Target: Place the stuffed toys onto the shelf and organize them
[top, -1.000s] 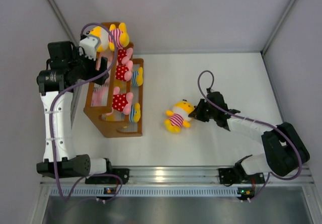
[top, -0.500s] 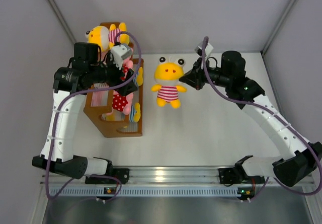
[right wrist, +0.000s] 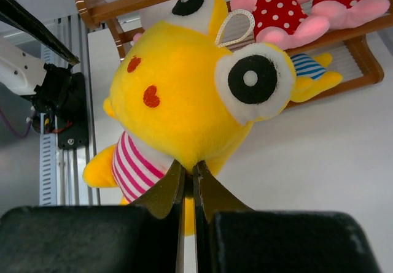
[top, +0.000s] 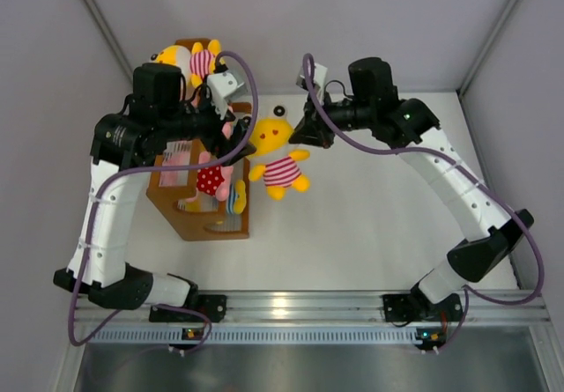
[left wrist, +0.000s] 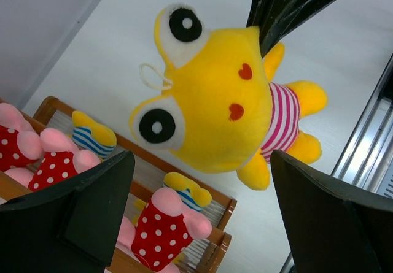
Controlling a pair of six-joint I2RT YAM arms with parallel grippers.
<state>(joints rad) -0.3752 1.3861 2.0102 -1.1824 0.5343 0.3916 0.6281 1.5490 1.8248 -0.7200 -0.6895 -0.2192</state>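
Right wrist view: the right gripper is pinched fully together on the side of the head of the yellow-headed toy in the pink-and-white striped outfit, holding it above the table. Opposite it, the left gripper stands wide apart, one finger on either side of that toy and both clear of it. In the top view the toy hangs just beside the shelf, whose tiers carry red dotted toys and striped ones.

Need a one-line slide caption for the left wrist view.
Open left pincer flanks the yellow-headed plush toy in pink-and-white stripes, held by the shut right pincer beside the brown wooden stepped shelf.
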